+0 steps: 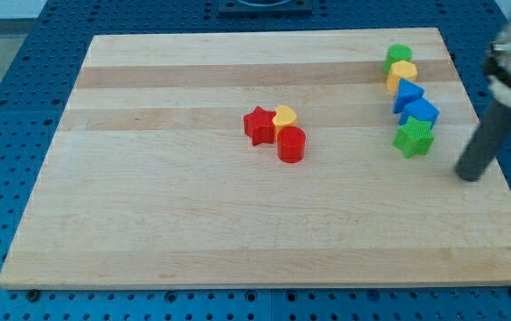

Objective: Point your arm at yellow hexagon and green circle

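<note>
Resting right of green star (413, 138), my tip (471, 176), rod tilted up-right

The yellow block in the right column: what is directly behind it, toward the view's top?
A green block, apparently round, touches the yellow block from behind. Its lower edge is covered by the yellow one. My tip stands apart, at the view's lower right.

The rod (496, 116) is blurred, its upper part cut off by the view's right edge.
</note>
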You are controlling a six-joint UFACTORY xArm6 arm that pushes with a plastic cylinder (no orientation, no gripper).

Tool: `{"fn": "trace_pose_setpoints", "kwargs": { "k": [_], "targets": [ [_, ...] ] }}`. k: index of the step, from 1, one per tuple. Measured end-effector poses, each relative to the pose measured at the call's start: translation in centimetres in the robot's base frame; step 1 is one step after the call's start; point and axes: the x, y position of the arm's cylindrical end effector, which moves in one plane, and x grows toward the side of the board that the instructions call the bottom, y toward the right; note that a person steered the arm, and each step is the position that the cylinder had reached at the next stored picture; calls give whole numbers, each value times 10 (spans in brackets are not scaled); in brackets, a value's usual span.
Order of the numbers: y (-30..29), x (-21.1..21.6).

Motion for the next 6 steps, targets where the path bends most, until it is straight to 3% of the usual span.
{"fn": "trace_pose_setpoints", "kwargs": {
  "k": [1,4,6],
  "targets": [
    [20,-25],
    [20,-165],
    [-18,-190]
  ]
}}
